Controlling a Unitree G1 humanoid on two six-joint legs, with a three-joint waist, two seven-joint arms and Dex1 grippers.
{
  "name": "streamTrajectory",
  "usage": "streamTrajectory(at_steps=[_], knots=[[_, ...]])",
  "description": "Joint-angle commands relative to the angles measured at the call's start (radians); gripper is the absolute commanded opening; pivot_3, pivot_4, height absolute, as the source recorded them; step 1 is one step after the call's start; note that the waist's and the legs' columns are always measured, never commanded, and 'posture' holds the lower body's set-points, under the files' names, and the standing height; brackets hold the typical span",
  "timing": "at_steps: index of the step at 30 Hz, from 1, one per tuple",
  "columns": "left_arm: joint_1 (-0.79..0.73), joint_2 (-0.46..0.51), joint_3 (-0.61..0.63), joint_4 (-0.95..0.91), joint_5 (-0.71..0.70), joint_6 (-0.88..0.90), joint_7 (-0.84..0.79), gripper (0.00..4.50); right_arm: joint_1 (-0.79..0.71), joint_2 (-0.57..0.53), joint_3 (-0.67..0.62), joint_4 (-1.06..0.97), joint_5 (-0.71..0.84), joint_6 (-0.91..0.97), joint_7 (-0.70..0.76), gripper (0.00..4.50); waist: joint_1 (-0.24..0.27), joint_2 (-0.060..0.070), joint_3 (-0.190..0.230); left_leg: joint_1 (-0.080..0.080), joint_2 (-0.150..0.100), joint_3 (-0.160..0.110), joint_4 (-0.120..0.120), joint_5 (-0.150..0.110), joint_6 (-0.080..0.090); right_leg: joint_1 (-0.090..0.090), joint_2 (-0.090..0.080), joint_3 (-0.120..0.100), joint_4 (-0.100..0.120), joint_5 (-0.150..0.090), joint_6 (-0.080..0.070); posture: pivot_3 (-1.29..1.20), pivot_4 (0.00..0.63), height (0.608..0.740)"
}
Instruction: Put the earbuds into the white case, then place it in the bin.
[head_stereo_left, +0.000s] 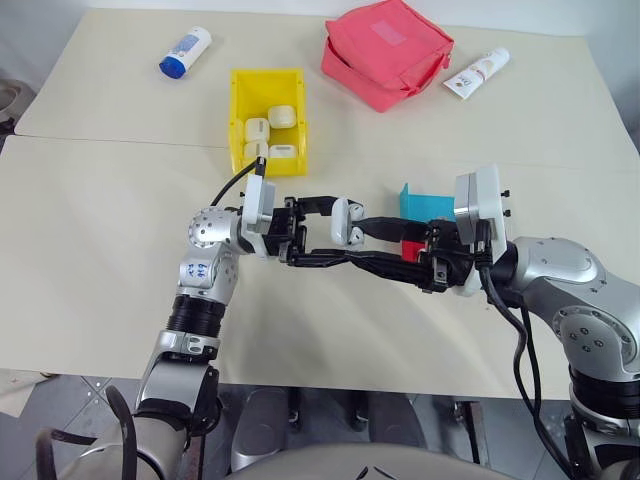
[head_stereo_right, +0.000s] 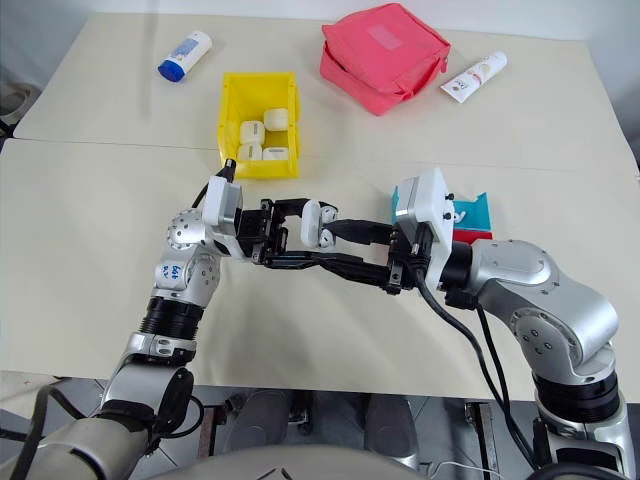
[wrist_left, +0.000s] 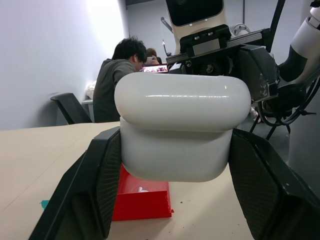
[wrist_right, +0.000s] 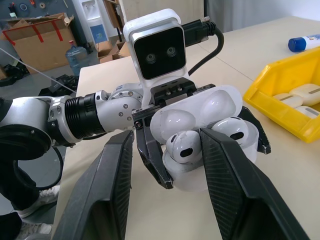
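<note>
Progress is judged to be about midway. The case (wrist_right: 205, 135) is clamped by its body between the fingers of the left end effector (head_stereo_left: 318, 232), held above the worktop (head_stereo_left: 100, 260) with its lid swung open. In the right wrist view two earbuds (wrist_right: 186, 146) are seen at the sockets; the nearer one looks not fully seated, its head still standing proud, though this is a judgement. The right end effector (wrist_right: 167, 165) is set just in front of the open case, its fingers apart on either side of that earbud, and nothing is seen to be gripped by them.

What is left, as it appears: the earbuds are to be pressed home, the lid is to be shut, and the case is to be carried to the bin (head_stereo_left: 240, 125), which stands well beyond the left end effector and already holds several similar white cases.

Some things cannot be made out. Whether the right fingers touch the earbud is not settled. The sockets are hidden by the earbuds and the lid. In the head views the case is mostly in view between the two sets of fingers. A blue and red tray (head_stereo_left: 425, 205) behind the right end effector is partly hidden by the wrist.
</note>
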Motion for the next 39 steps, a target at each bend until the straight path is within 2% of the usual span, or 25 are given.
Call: streamTrajectory(at_steps=[1, 14, 19, 20, 21, 22, 26, 32, 39], knots=[[-0.023, -0.001, 0.013, -0.013, -0.020, -0.026, -0.009, 2.80, -0.024, -0.020, -0.015, -0.018, 0.016, 0.011, -0.006, 2.16, -0.001, 0.000, 0.000, 0.000, 0.000, 0.000, 0.000, 0.000, 0.000, 0.000, 0.000, 0.000, 0.000, 0.000, 0.000, 0.00, 0.150, 0.740], [-0.021, 0.012, 0.002, 0.037, 0.002, -0.041, -0.013, 2.80, -0.132, -0.053, -0.052, -0.021, 0.056, 0.037, -0.017, 2.16, -0.001, 0.000, 0.000, 0.000, 0.000, 0.000, 0.000, 0.000, 0.000, 0.000, 0.000, 0.000, 0.000, 0.000, 0.000, 0.00, 0.150, 0.740], [-0.041, 0.054, -0.030, 0.048, 0.095, -0.054, 0.032, 2.80, -0.218, -0.115, -0.050, -0.011, 0.034, 0.093, -0.071, 2.16, -0.001, 0.000, 0.000, 0.000, 0.000, 0.000, 0.000, 0.000, 0.000, 0.000, 0.000, -0.001, 0.000, 0.000, 0.000, 0.00, 0.150, 0.740], [-0.052, 0.061, -0.038, 0.045, 0.114, -0.058, 0.046, 2.80, -0.253, -0.112, -0.044, -0.010, 0.036, 0.111, -0.102, 1.79, -0.002, 0.000, 0.000, 0.000, 0.000, -0.001, 0.000, 0.000, 0.000, 0.000, 0.000, -0.001, 0.000, 0.000, 0.000, 0.00, 0.150, 0.740], [-0.066, 0.068, -0.047, 0.045, 0.136, -0.067, 0.056, 2.80, -0.292, -0.105, -0.033, -0.007, 0.042, 0.138, -0.133, 1.66, -0.002, 0.000, 0.000, 0.000, 0.000, 0.000, 0.000, 0.000, 0.000, 0.000, 0.000, 0.000, 0.000, 0.000, 0.000, 0.00, 0.150, 0.740], [-0.076, 0.072, -0.053, 0.048, 0.151, -0.074, 0.062, 2.80, -0.318, -0.099, -0.025, -0.004, 0.047, 0.158, -0.154, 1.34, -0.002, 0.000, 0.000, 0.000, 0.000, 0.000, 0.000, 0.000, 0.000, 0.000, 0.000, 0.000, 0.000, 0.000, 0.000, 0.00, 0.150, 0.740], [-0.131, 0.099, -0.100, 0.067, 0.260, -0.112, 0.121, 2.80, -0.423, -0.114, 0.092, -0.009, 0.025, 0.300, -0.203, 0.05, -0.003, 0.000, 0.000, 0.000, 0.000, 0.000, 0.000, 0.000, 0.000, 0.000, 0.000, -0.001, 0.000, 0.000, 0.000, 0.00, 0.150, 0.740], [-0.162, 0.113, -0.124, 0.061, 0.285, -0.117, 0.131, 2.80, -0.478, -0.110, 0.263, 0.020, -0.129, 0.280, -0.161, 0.05, -0.004, 0.000, 0.000, -0.001, 0.000, 0.000, 0.000, 0.000, 0.000, -0.001, -0.001, -0.001, 0.000, 0.000, 0.000, 0.00, 0.150, 0.740], [-0.150, 0.139, -0.116, 0.026, 0.259, -0.100, 0.124, 2.80, -0.476, -0.151, 0.300, 0.049, -0.244, 0.237, -0.086, 0.05, -0.003, 0.000, 0.000, -0.002, 0.000, 0.000, 0.000, 0.000, 0.000, -0.002, 0.000, -0.001, 0.000, 0.000, 0.000, 0.00, 0.150, 0.740]])
